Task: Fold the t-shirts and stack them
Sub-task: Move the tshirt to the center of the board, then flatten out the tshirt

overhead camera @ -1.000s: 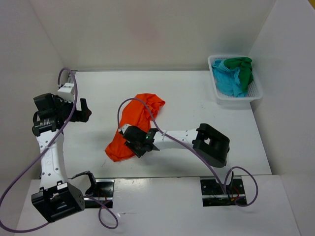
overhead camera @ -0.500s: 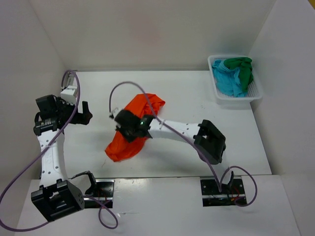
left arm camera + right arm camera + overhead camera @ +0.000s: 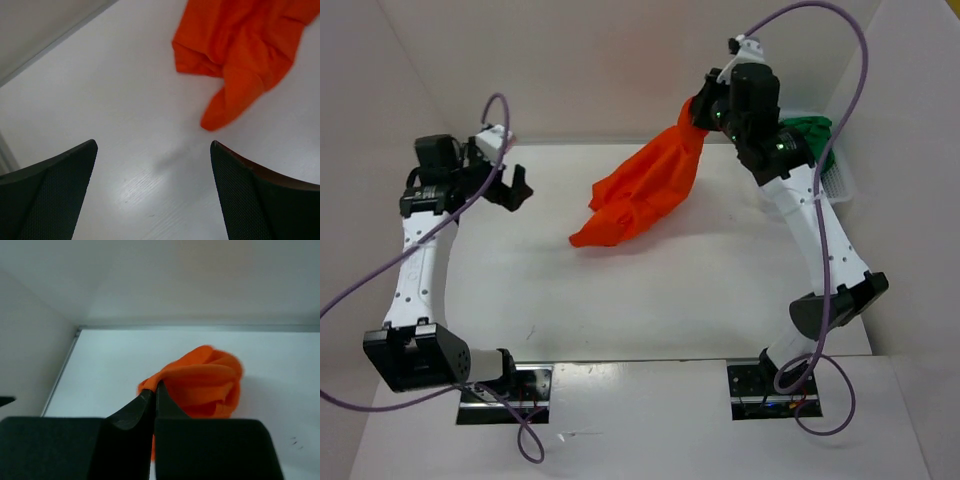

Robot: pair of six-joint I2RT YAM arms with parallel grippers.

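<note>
Now, right gripper [image 3: 700, 112] high at far side, clamped on orange shirt [image 3: 642, 188], shirt hanging toward mid-table [image 3: 620, 300], left gripper [image 3: 517, 186] wide open, holding nothing, green shirt [image 3: 812, 130] in basket [image 3: 840, 188].

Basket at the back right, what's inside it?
A dark green t-shirt shows inside the basket. The right arm covers most of it, so whatever else lies in there cannot be seen.
</note>
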